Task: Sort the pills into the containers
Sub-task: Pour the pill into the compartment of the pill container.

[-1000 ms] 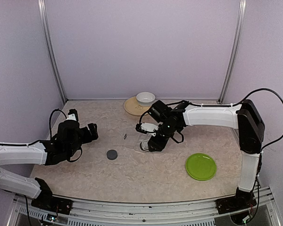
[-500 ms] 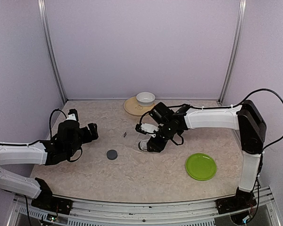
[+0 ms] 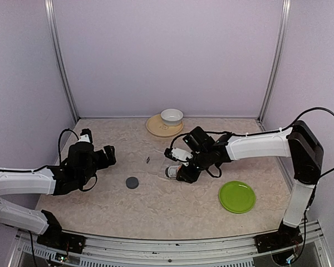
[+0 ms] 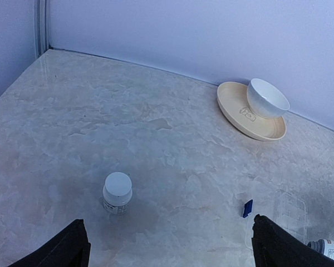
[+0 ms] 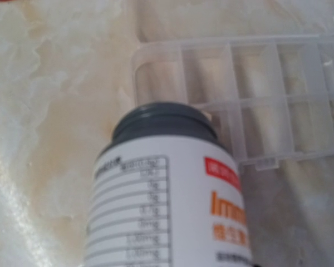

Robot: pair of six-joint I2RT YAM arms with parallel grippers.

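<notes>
Over the near corner of the clear pill box (image 5: 236, 100), the right claw (image 3: 181, 169) is clamping a white bottle (image 5: 167, 200) round its body and holding it tipped, its dark open mouth aiming at the end compartments. The pills are mostly lying out of sight, presumably inside that bottle. One whitish speck (image 5: 209, 117) is showing at the lip and may be one, and I cannot tell whether any are sitting in the compartments. Being tiny, hard and light, they are likely to roll and bounce on the bench (image 4: 156, 128), so pouring is looking wiser than pinching. The box, thin and light, is apt to slide if nudged. The label is showing orange letters starting "Imm", a red badge too blurred to read, and a column of amounts ending in "mg". The left claw (image 3: 108, 156) is hanging wide apart, holding nothing, well away from the box.
</notes>
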